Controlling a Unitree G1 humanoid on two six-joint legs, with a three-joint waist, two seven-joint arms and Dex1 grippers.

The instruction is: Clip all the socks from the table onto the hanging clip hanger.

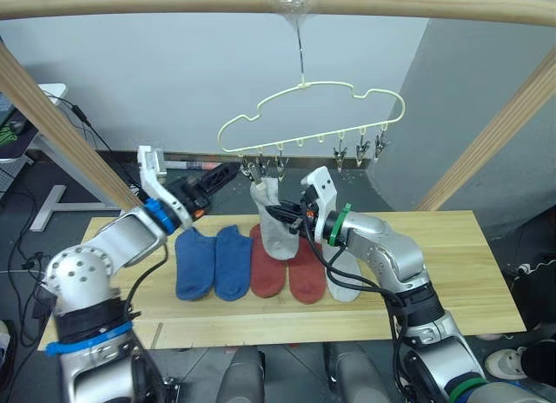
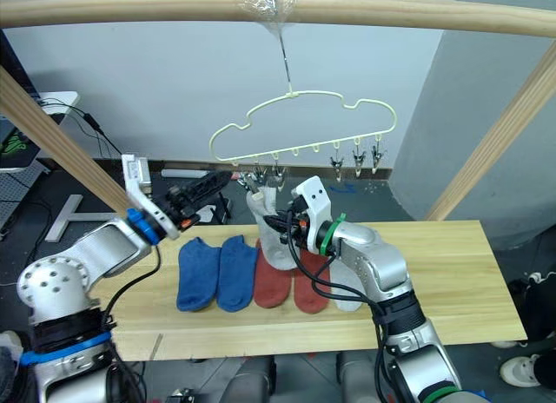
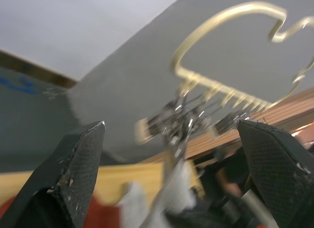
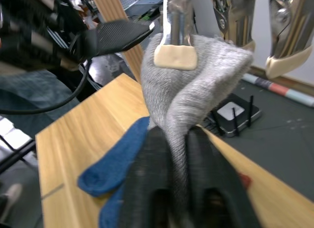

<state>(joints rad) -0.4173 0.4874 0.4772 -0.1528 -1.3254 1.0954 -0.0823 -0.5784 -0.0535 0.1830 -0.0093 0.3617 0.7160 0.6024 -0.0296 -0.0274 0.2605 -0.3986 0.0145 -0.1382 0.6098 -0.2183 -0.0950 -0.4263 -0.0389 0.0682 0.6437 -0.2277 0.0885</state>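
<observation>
So, progress check: one light grey sock is up at the clip hanger, and from the right wrist view its top edge looks already bitten by one of the left-hand clips. Whether that clip can be trusted to hold by itself can't be told yet, since the sock is also pinched lower down between the closed fingers of the right gripper.

Everything else is waiting on the table. Five socks are laid side by side in a row: two blue socks on the left, two rust-red socks in the middle, and the second grey sock at the right end, partly hidden behind the right arm. So roughly one of six is being dealt with, at best.

The left gripper is held up just left of the clip cluster, fingers spread wide in its wrist view, with nothing between them and nothing seen to be touched. The clips further right on the hanger are hanging empty.
</observation>
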